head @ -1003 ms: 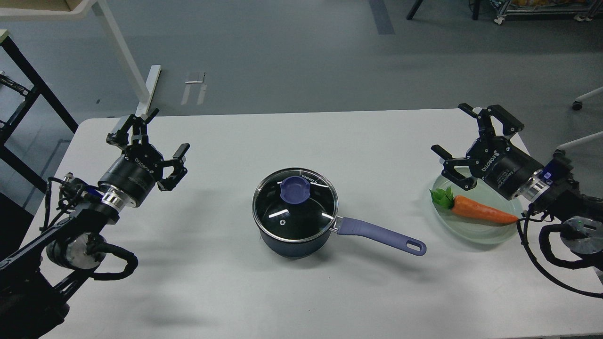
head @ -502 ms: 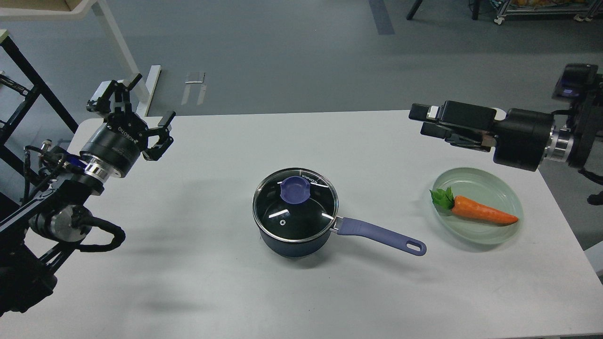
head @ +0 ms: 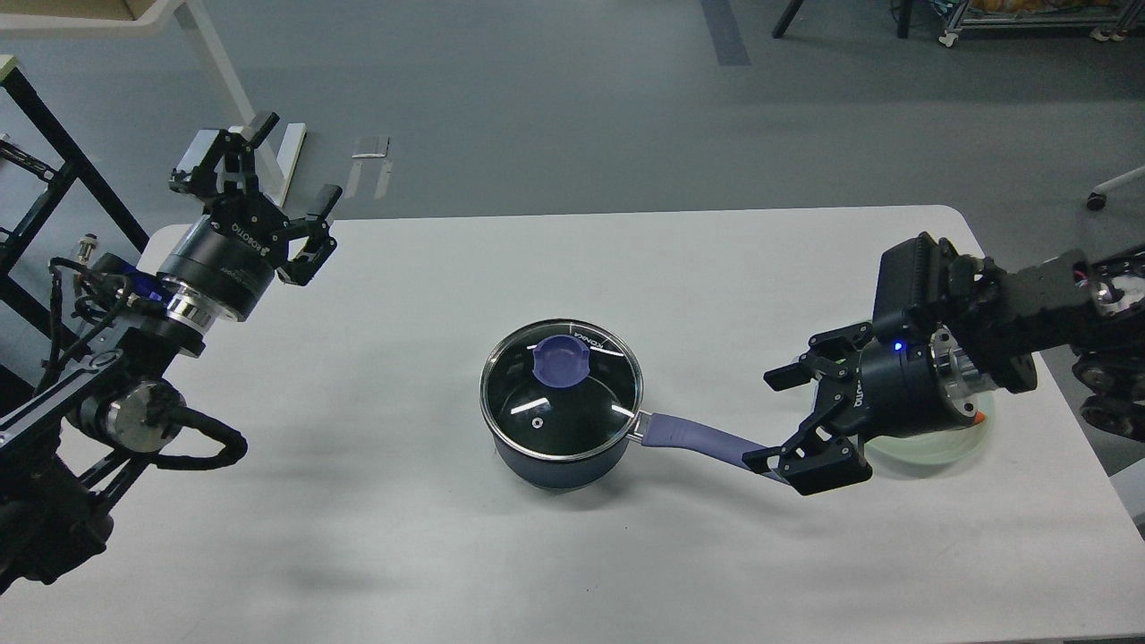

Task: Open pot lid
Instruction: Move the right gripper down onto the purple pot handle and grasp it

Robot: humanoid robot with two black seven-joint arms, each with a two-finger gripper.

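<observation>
- Lid on the pot, seated flat w/ rim all round; not opened yet, so task barely begun
- Pot sits mid table, upright; purple handle points to the robot's right
- Knob on lid is free, nothing touching it
- R gripper at far end of handle, fingers spread wide, one above & one below the handle tip; holding nothing as far as I can see – can't tell if lower finger touches the handle
- L gripper well away, up by far-left table corner, fingers apart, empty
- Left to do, my guess: steady the handle w/ R, bring a gripper over the knob, close on it, lift lid off & set it down
- Pot contents: can't tell, glass lid looks dark, only reflections
- Plate at right mostly hidden behind R arm; a bit of orange shows at its edge, too little to name
</observation>
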